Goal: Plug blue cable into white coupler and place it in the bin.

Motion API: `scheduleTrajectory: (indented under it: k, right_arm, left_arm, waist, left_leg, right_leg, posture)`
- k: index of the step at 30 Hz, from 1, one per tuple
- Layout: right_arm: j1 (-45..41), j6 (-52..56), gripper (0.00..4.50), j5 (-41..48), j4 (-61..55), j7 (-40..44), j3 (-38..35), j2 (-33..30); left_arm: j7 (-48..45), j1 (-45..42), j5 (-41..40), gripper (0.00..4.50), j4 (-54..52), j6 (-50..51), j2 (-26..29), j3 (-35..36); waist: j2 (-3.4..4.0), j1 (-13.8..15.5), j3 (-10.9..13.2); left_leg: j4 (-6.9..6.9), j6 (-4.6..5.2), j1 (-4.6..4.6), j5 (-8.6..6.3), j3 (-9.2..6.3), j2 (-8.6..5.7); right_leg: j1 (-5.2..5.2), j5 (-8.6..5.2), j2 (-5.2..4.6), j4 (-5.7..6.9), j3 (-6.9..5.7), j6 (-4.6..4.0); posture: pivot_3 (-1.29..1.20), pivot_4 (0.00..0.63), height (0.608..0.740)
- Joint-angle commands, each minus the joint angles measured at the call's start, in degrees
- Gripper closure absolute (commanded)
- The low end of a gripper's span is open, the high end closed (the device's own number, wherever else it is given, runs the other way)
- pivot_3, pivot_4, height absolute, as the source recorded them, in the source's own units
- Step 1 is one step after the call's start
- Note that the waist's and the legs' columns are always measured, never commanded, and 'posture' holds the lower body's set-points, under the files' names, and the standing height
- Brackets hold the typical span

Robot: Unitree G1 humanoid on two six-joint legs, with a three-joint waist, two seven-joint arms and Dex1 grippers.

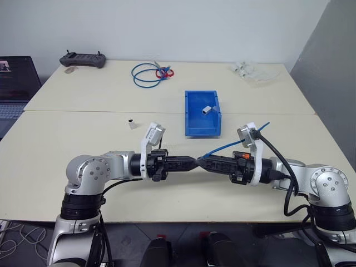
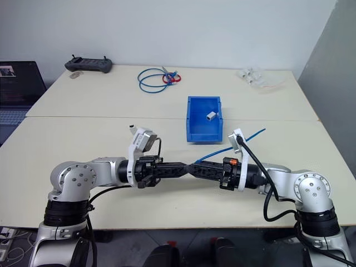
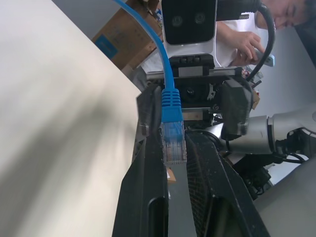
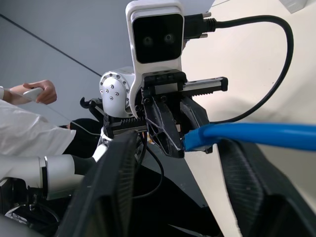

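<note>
Two cables (image 1: 236,143), one bin (image 1: 192,131), two couplers (image 1: 207,110)

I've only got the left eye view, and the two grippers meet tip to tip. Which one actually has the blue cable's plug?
Observer: The left gripper is shut on the clear plug.
Operator: Is the right one gripping anything?
Observer: No. The right gripper is open, with the blue cable passing between its fingers untouched.
Operator: Anyone close by?
Observer: Yes, a person's hand holding a small white device shows beyond the arms.
</note>
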Motion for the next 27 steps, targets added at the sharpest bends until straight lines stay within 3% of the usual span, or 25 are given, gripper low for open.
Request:
scheduleTrajectory:
  k: [1,7,12,14,18,23,27]
  right_arm:
    - [-1.19,-1.4,2.92,2.01,-0.2,-0.29,-0.56,-0.36]
    - [-1.5,-1.81,4.32,2.38,0.75,-1.23,-0.39,-0.23]
    - [-1.61,-1.78,4.33,2.62,0.8,-1.66,-0.23,-0.45]
    - [-1.81,-1.83,4.33,2.3,0.67,-1.79,-0.13,-0.41]
    - [-2.55,-2.43,4.33,1.7,1.39,-2.33,-0.42,-0.01]
    - [-2.95,-3.31,4.33,-2.6,3.2,-0.72,-1.48,-0.43]
    - [-3.11,-4.61,4.33,-6.53,4.76,1.6,-3.5,-1.33]
  left_arm:
    - [0.16,0.04,-1.22,4.27,-1.86,-1.27,0.16,0.09]
    - [0.08,0.12,-1.05,4.27,-1.73,-2.13,0.24,-0.39]
    - [0.11,0.53,0.14,4.27,-1.99,-4.24,0.1,-1.08]
    - [-0.02,1.04,1.33,3.57,-2.02,-6.36,0.29,-1.27]
    - [-3.79,2.53,4.79,2.84,-3.5,-10.89,4.29,-3.89]
    - [-4.64,7.66,20.81,1.78,-4.05,-27.14,12.18,-9.57]
    - [16.19,10.92,33.86,0.95,-1.14,-35.55,7.7,-5.63]
  waist:
    - [0.0,0.0,0.0]
    - [0.0,0.01,0.0]
    - [0.0,0.02,0.0]
    - [0.0,0.02,0.0]
    - [0.0,-0.01,0.0]
    - [0.03,-0.01,0.01]
    - [0.04,0.53,0.03]
  left_leg:
    - [0.0,0.0,-0.01,0.0,0.0,0.0]
    - [0.0,0.0,-0.03,0.0,0.02,0.0]
    - [0.0,0.0,-0.03,0.0,0.01,0.0]
    - [0.0,0.0,-0.03,0.0,0.01,0.0]
    - [0.0,0.0,-0.02,0.0,0.03,0.01]
    - [-0.05,0.0,0.01,0.0,0.05,0.03]
    - [-0.03,0.0,0.0,0.0,0.08,0.01]
  right_leg:
    - [-0.01,0.0,0.0,0.0,0.0,0.0]
    - [-0.02,0.0,0.0,0.0,0.01,0.0]
    - [-0.02,0.0,0.0,0.0,0.01,0.0]
    - [-0.02,0.0,0.0,-0.01,0.01,0.0]
    - [-0.04,0.0,0.0,0.0,0.03,0.0]
    - [-0.05,0.0,0.02,-0.01,0.06,-0.01]
    - [-0.04,0.0,-0.06,-0.04,0.07,-0.01]
  posture:
    - [0.0,0.15,0.74]
    - [0.0,0.15,0.74]
    - [0.0,0.15,0.74]
    - [0.0,0.15,0.74]
    - [0.0,0.15,0.74]
    - [0.0,0.15,0.74]
    - [0.0,0.15,0.74]
